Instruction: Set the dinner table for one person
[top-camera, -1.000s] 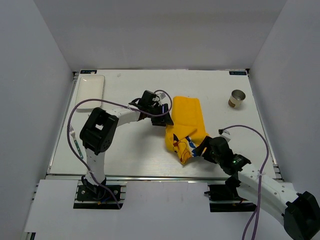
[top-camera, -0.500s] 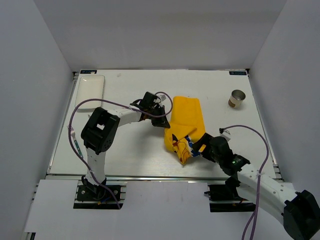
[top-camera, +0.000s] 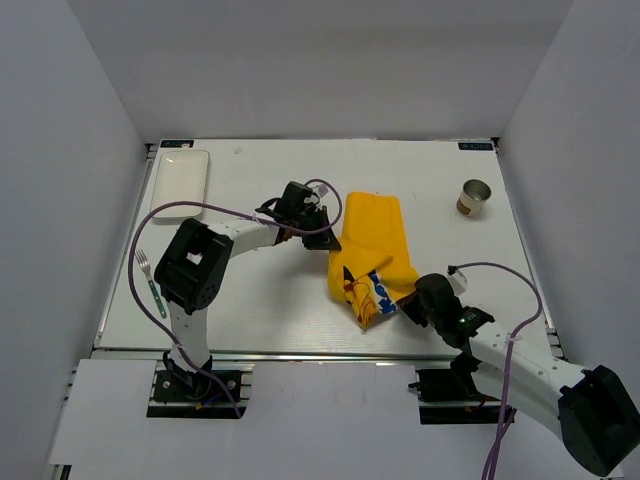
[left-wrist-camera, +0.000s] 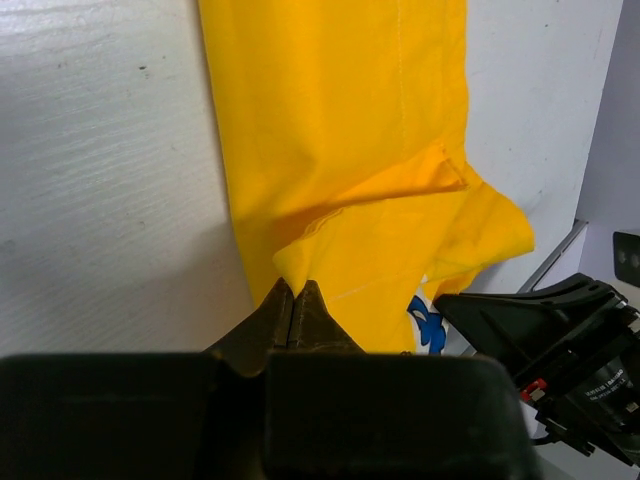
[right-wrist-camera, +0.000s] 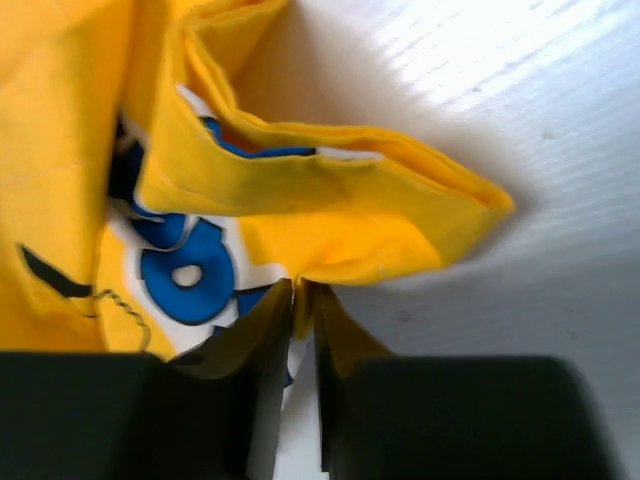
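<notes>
Yellow cloth (top-camera: 375, 235) with a blue and white cartoon print lies crumpled between the two grippers, on the white table (top-camera: 260, 290) that stretches out under and all around both of them. The left gripper (top-camera: 328, 244) has its jaws pressed fully together, and in its wrist view the tips (left-wrist-camera: 297, 300) pinch the near edge of the cloth (left-wrist-camera: 340, 120), whose plain yellow length runs away ahead of the fingers. The right gripper (top-camera: 402, 308) is almost closed, with only a thin slit between its fingers. In its own view (right-wrist-camera: 300, 300) a printed fold of the cloth (right-wrist-camera: 330, 200) dips into that slit and is nipped there. A white plate (top-camera: 180, 178) sits well beyond the left gripper toward the far left corner. A fork (top-camera: 150, 285) lies back beside the left arm's elbow. A small cup (top-camera: 475, 196) stands far ahead of the right gripper.
</notes>
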